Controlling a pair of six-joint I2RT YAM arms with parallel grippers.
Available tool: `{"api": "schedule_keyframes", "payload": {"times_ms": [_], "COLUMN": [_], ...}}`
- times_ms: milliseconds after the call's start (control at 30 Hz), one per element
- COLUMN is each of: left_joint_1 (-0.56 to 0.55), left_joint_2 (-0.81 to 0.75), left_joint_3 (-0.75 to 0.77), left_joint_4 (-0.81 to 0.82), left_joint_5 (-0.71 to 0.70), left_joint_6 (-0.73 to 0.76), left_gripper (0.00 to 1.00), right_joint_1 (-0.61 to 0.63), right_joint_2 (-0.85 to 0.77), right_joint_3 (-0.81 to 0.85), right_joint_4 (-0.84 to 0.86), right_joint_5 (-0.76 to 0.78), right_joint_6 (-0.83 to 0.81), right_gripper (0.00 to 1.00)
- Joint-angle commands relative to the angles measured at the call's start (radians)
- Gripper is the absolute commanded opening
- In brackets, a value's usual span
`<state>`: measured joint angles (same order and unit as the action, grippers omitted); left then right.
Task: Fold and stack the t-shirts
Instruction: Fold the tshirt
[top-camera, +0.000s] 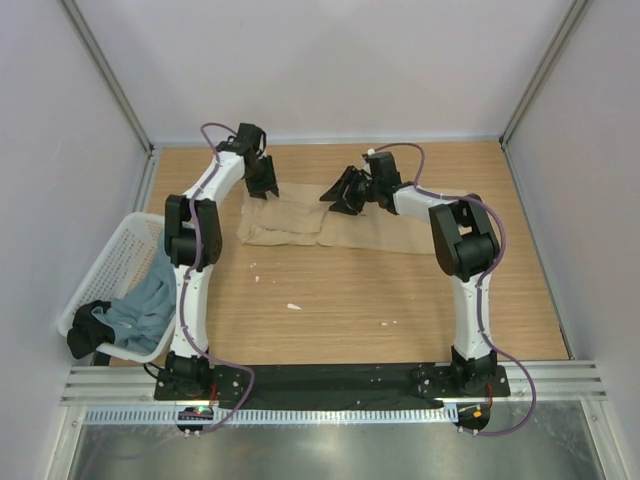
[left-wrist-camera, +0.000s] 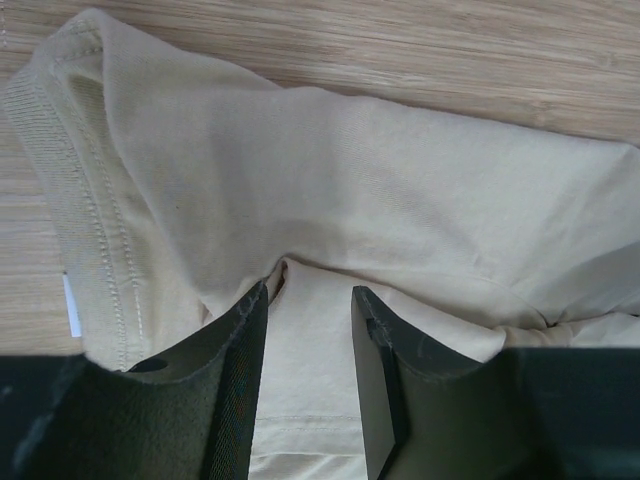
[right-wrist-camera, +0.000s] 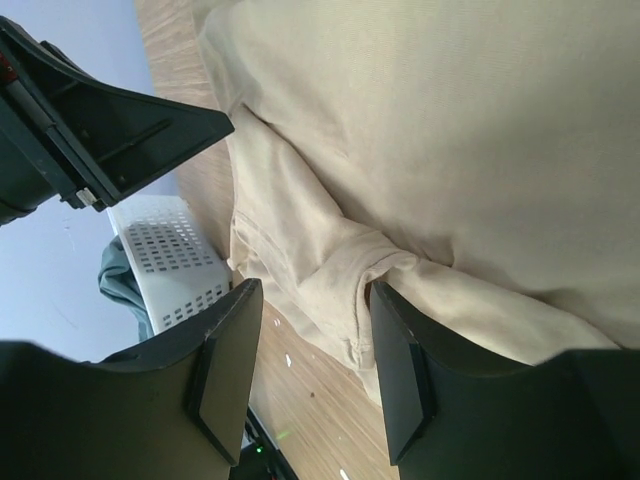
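While the tan t-shirt (top-camera: 330, 228) lies rumpled, seemingly half folded, on the table (top-camera: 350, 300) right of the basket (top-camera: 118, 238), we see the left pincer (left-wrist-camera: 310, 305) and right pincer (right-wrist-camera: 315, 300) over it, jaws apart, gripping nothing; the grey-blue t-shirt (top-camera: 150, 300) waits bunched inside the basket, nothing stacked.

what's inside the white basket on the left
The basket holds a grey-blue t-shirt bunched inside, and a dark bundle at its near corner. Anything beneath them is covered.
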<state>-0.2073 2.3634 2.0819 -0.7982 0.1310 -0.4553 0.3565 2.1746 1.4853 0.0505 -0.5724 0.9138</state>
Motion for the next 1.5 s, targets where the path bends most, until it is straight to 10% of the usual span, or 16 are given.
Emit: {"api": "schedule_keyframes", "payload": {"times_ms": [0, 633, 767, 900, 1300, 1467], "left_joint_1": [0.006, 0.008, 0.008, 0.009, 0.016, 0.011], "left_joint_2": [-0.026, 0.026, 0.031, 0.027, -0.003, -0.055], "left_joint_3": [-0.003, 0.012, 0.012, 0.004, -0.037, -0.080], "left_joint_4": [-0.004, -0.003, -0.002, 0.001, 0.051, 0.050], "left_joint_5": [-0.022, -0.019, -0.042, -0.091, -0.136, -0.088], "left_joint_6": [0.029, 0.018, 0.012, 0.004, -0.032, -0.032], "left_gripper": [0.41, 0.19, 0.00, 0.00, 0.00, 0.35], "right_joint_1": [0.009, 0.030, 0.029, 0.022, 0.002, 0.001], "right_joint_2": [0.021, 0.063, 0.059, 0.059, 0.103, 0.100], "right_joint_3": [0.035, 0.058, 0.061, 0.067, 0.073, 0.136], "right_joint_4": [-0.017, -0.018, -0.031, -0.044, -0.100, -0.196], "right_joint_5": [-0.012, 0.011, 0.025, 0.040, 0.069, 0.055], "right_joint_6": [-0.007, -0.004, -0.009, -0.033, -0.101, -0.157], "right_gripper": [0.52, 0.34, 0.23, 0.01, 0.01, 0.22]}}
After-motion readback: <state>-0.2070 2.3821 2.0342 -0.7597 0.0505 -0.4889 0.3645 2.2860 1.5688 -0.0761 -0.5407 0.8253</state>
